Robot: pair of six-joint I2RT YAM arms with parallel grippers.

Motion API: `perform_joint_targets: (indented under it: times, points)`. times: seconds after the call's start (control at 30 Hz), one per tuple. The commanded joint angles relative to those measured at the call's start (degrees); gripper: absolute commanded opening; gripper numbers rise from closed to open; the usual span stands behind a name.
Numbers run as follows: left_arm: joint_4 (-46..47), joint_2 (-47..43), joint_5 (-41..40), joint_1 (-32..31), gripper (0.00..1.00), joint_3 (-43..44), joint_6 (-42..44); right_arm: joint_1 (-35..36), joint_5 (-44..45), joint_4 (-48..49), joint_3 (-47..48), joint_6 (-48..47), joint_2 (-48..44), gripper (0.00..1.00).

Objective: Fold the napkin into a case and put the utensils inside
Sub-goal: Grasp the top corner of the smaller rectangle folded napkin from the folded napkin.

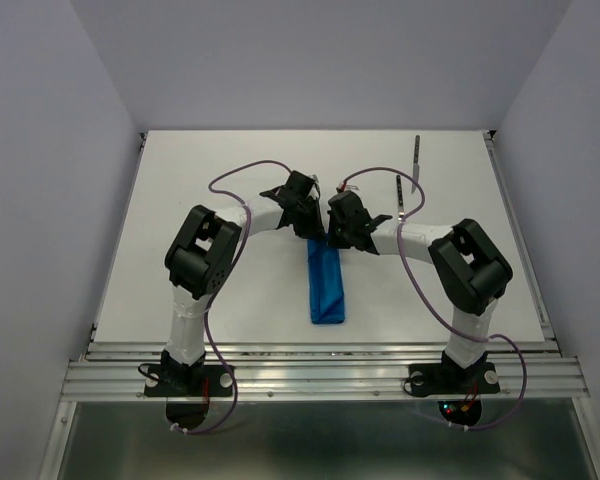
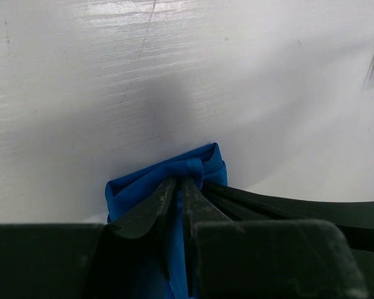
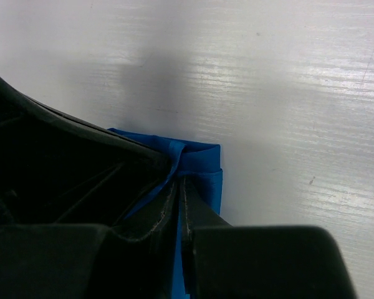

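The blue napkin (image 1: pixel 326 285) lies on the white table as a narrow folded strip running from near to far. Both grippers meet at its far end. My left gripper (image 1: pixel 313 228) is shut on a bunched fold of the napkin (image 2: pixel 143 184), with cloth between its fingertips (image 2: pixel 181 182). Pressed against it from the other side, my right gripper (image 1: pixel 337 235) is shut on the same end of the napkin (image 3: pixel 202 159), with its tips (image 3: pixel 179 179) pinching the cloth. The utensils lie at the far right: one long thin piece (image 1: pixel 416 165) and a shorter one (image 1: pixel 400 200).
The table's raised rim (image 1: pixel 130 230) runs along both sides, and grey walls close in around it. Purple cables (image 1: pixel 242 172) loop over both arms. An aluminium rail (image 1: pixel 320 375) carries the arm bases at the near edge.
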Motion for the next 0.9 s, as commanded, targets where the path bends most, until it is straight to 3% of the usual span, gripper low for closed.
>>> perform_joint_targets:
  times: [0.0,0.3,0.73,0.87]
  points:
    - [0.67,0.77,0.43,-0.67,0.20,1.12,0.53,1.13,-0.44,0.78,1.23,0.32,-1.55,0.10]
    - [-1.26,-4.24,-0.54,-0.68,0.20,1.73,0.36,1.13,1.84,-1.07,0.44,-0.03,-8.58,0.12]
    - [-2.05,-9.33,-0.45,-0.68,0.32,1.29,0.44,1.74,4.04,-4.67,-4.92,0.76,-17.02,0.23]
    - [-2.85,-10.30,-0.89,-0.68,0.32,1.64,0.71,3.23,5.53,-6.87,-5.89,0.93,-18.25,0.35]
